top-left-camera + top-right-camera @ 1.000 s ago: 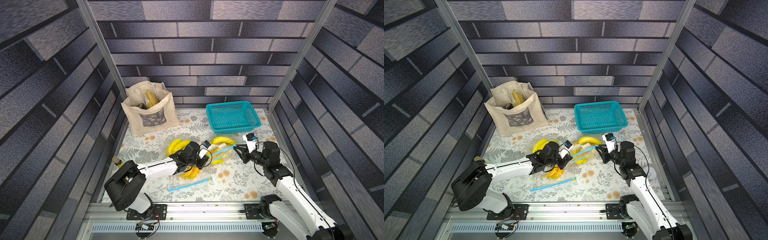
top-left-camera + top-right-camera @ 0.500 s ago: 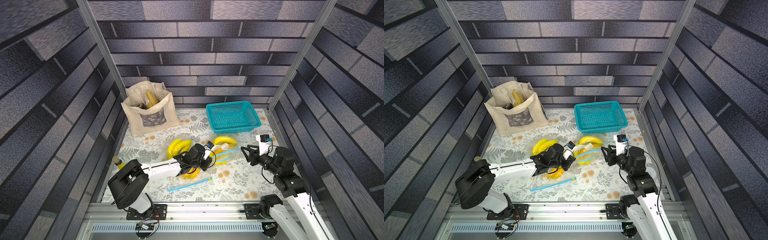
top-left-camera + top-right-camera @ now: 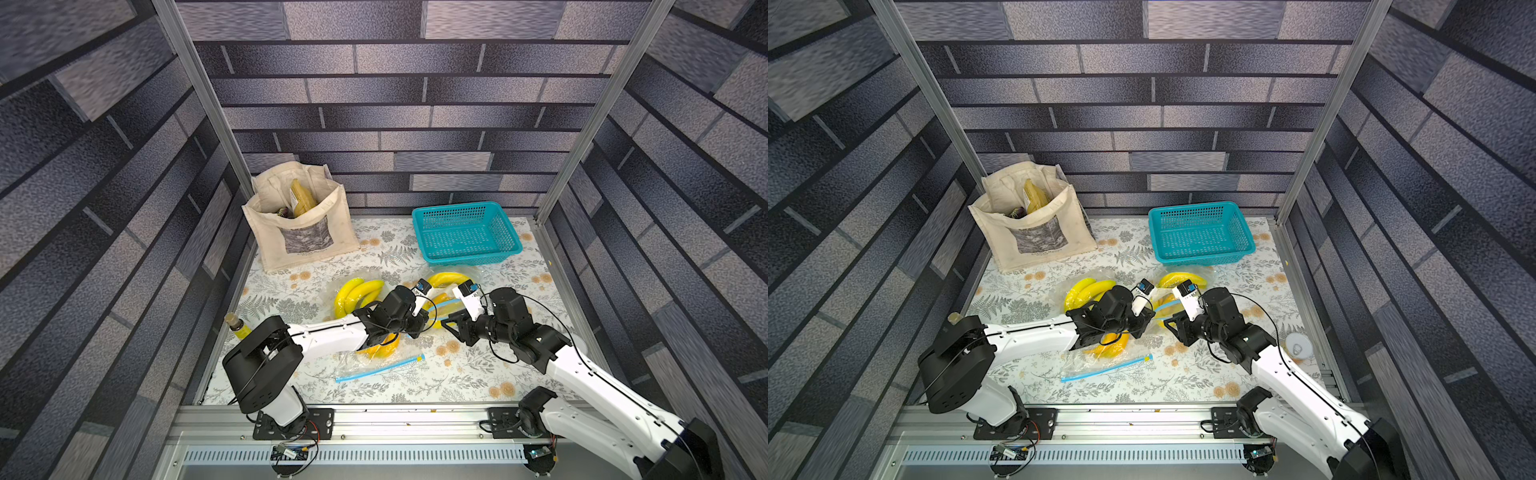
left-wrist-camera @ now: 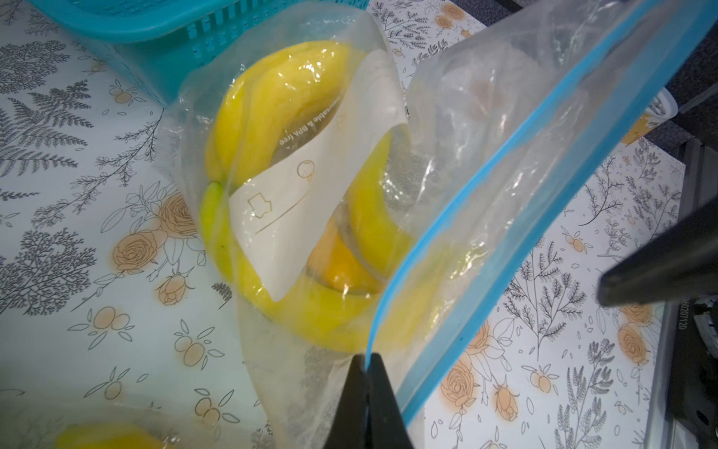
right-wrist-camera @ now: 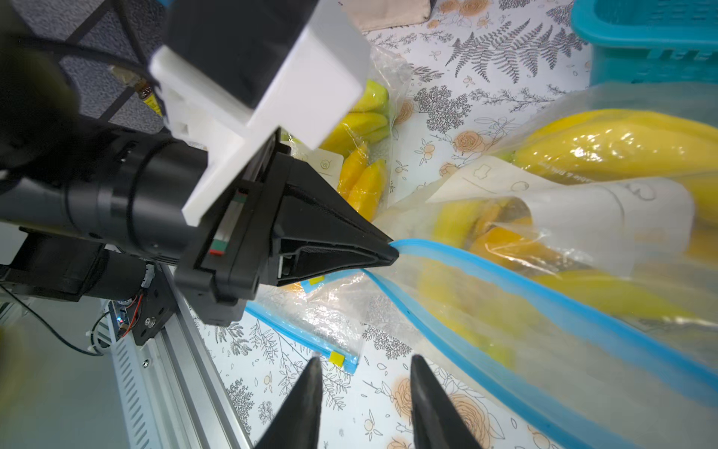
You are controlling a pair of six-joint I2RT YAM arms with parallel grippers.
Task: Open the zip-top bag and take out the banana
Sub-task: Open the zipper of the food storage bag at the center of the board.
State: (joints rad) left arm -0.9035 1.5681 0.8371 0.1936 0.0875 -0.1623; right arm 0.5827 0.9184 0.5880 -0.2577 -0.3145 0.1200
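The job was at its first step: getting the zip-top bag (image 3: 451, 291) open. It lay on the bench (image 3: 415, 386) just on the robot's side of the teal basket (image 3: 473, 257), with the banana (image 4: 272, 97) inside it behind a white label. The left jaws were pinched tight on one end of the bag's blue zip strip (image 4: 468, 194), holding that end up off the bench. The right jaws stood partly apart and empty, just beside the same strip and a little farther from the basket than it, touching nothing that I could see. Whether the seal had parted anywhere I could not tell; the plastic there was crumpled and shiny.

To my eye the next move belonged to the right arm. It should bring its jaws over one lip of the strip close to the left pinch, close on that single layer only, then draw away while the left held firm. Catching both layers would likely just drag the bag. One other bag (image 3: 359, 293) of bananas lay farther from the basket, not in hand.
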